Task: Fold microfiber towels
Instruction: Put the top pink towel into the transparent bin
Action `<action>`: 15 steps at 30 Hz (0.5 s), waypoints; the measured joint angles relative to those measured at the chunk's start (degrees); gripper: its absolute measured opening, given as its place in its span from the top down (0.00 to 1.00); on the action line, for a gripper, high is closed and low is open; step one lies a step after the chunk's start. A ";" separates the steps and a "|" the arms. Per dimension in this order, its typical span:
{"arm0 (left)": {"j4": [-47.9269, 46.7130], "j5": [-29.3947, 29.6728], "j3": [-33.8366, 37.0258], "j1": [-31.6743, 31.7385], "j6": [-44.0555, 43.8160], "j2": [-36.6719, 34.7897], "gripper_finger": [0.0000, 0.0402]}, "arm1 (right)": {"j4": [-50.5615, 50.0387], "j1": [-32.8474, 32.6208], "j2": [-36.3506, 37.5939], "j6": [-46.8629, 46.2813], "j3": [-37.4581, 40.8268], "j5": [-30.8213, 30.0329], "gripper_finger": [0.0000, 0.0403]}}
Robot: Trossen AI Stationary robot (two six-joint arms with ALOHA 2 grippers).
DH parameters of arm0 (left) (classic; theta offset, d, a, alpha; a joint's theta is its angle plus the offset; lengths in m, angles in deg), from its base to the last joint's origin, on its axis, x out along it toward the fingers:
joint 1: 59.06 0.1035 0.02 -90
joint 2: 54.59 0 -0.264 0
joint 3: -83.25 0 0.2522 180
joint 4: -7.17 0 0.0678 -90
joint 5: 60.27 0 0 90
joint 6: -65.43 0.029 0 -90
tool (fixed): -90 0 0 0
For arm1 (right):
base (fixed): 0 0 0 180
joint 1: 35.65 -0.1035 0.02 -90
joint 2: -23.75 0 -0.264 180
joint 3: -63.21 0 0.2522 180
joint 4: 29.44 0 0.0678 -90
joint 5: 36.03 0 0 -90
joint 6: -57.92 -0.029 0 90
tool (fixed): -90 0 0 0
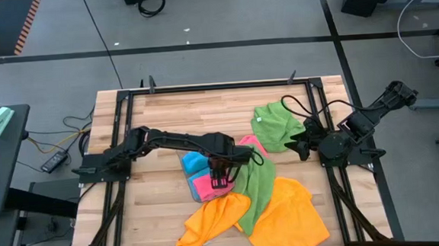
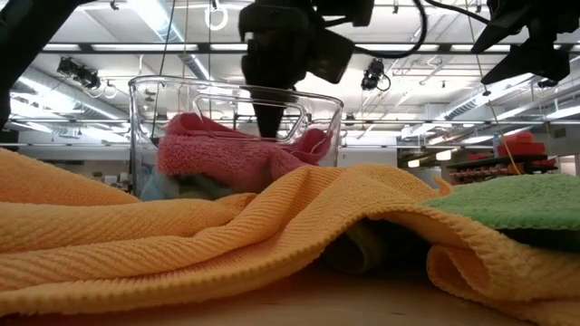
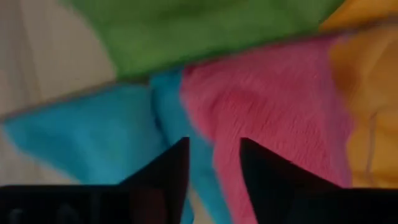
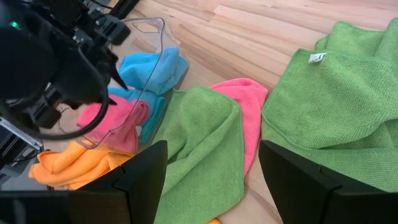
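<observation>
Your left end effector [image 1: 220, 178] sits partly spread, gripping nothing I can confirm, over the folded pink towel [image 1: 208, 186] in the clear tray [image 4: 149, 56] at tabletop centre; right end effector [image 1: 303, 147] released at 3 o'clock; lifting may snag pink, unfolding it.

The right gripper [image 4: 211, 180] has its fingers wide apart. Beyond it lies a green towel [image 4: 202, 143] over a pink towel [image 4: 245, 99]. At ten o'clock of them, the left gripper [image 4: 118, 81] reaches into a clear tray [image 4: 152, 62] holding blue [image 4: 146, 68] and pink cloths [image 4: 115, 118]. Another green towel [image 4: 336, 118] lies at three o'clock.
</observation>
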 joint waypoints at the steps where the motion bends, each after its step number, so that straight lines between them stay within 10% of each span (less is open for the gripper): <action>1: -1.79 0.06 -0.52 0.23 -0.07 0.00 0.58 | -0.01 -0.02 0.01 -0.01 0.00 0.00 0.35; 9: -0.22 -16.08 -0.48 -1.63 2.06 -0.11 0.44 | -0.01 -0.02 0.02 0.05 0.00 0.00 0.35; 15: 2.60 -15.61 4.31 -5.17 1.29 0.02 0.48 | -0.01 -0.02 0.00 0.00 0.00 -0.29 0.35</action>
